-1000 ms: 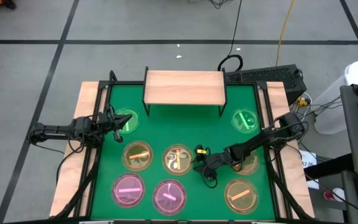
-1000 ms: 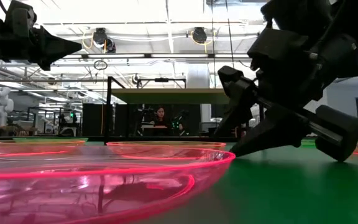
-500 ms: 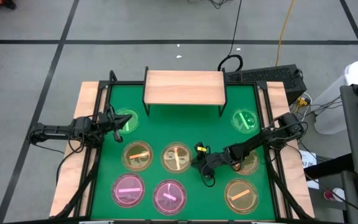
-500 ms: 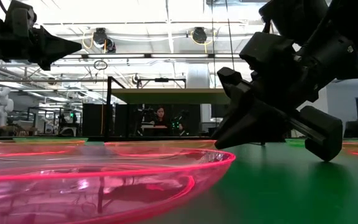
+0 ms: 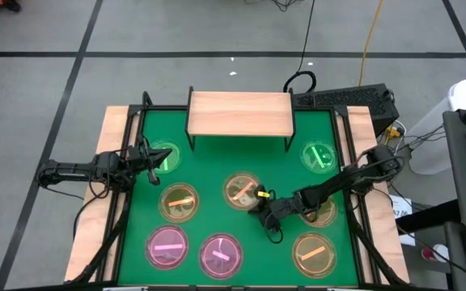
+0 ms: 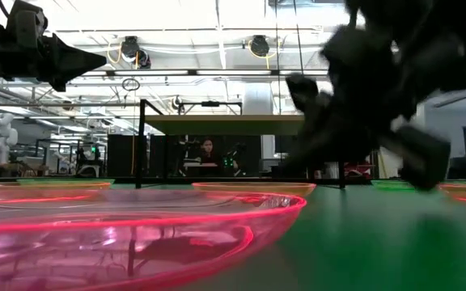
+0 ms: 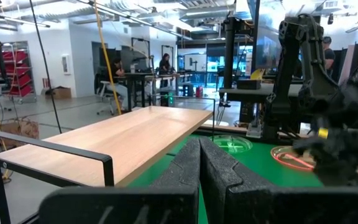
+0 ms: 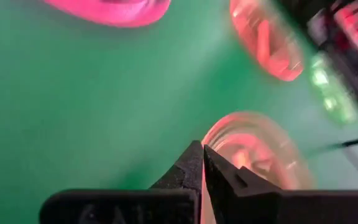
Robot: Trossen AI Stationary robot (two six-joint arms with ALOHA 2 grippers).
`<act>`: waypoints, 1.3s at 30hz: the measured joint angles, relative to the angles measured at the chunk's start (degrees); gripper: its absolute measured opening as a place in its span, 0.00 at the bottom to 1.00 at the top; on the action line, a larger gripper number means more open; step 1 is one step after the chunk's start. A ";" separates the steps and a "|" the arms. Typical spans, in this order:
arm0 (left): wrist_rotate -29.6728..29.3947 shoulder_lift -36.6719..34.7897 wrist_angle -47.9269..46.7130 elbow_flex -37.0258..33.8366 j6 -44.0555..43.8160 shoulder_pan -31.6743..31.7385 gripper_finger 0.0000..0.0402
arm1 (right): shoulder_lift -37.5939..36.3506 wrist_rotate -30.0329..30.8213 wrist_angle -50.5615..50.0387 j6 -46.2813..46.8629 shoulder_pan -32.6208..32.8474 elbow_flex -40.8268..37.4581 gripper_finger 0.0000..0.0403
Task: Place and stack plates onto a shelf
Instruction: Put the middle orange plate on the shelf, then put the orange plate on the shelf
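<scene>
Several translucent plates lie flat on the green mat (image 5: 217, 162): green ones (image 5: 164, 156) (image 5: 319, 156), amber ones (image 5: 180, 202) (image 5: 312, 253), pink ones (image 5: 167, 246) (image 5: 219, 255). One amber plate (image 5: 241, 190) sits mid-table, and my right gripper (image 5: 259, 204) is shut just over its rim. Another amber plate (image 5: 324, 213) lies partly hidden under the right arm. The wooden shelf (image 5: 239, 113) stands at the far edge on black legs. My left gripper (image 5: 154, 162) hovers shut over the left green plate, holding nothing. My right gripper holds nothing between its two shut fingers, by the amber plate's near right side. The fingers come from the table's right, slanting down. The plate lies on the mat.
Wooden strips (image 5: 103, 186) border the mat on both sides, with black frame rails beside them. The mat between the shelf and the plate rows is bare green. A person (image 6: 209, 153) sits at a desk in the room far beyond the shelf.
My right gripper has shut its fingers just over the middle amber plate's rim. That plate has shifted toward the far edge and slightly to the right from its earlier spot in the row.
</scene>
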 joint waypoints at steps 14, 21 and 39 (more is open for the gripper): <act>-0.02 0.01 0.01 0.00 0.00 0.00 0.00 | -11.92 0.11 -16.81 4.91 0.45 0.09 0.09; -0.04 0.01 0.00 0.00 0.00 0.00 0.00 | -8.91 0.06 -17.81 5.93 -0.85 -0.72 0.30; -0.07 0.01 -0.01 0.00 0.01 0.00 0.00 | -0.13 -0.12 -11.33 6.58 -5.27 -1.25 0.24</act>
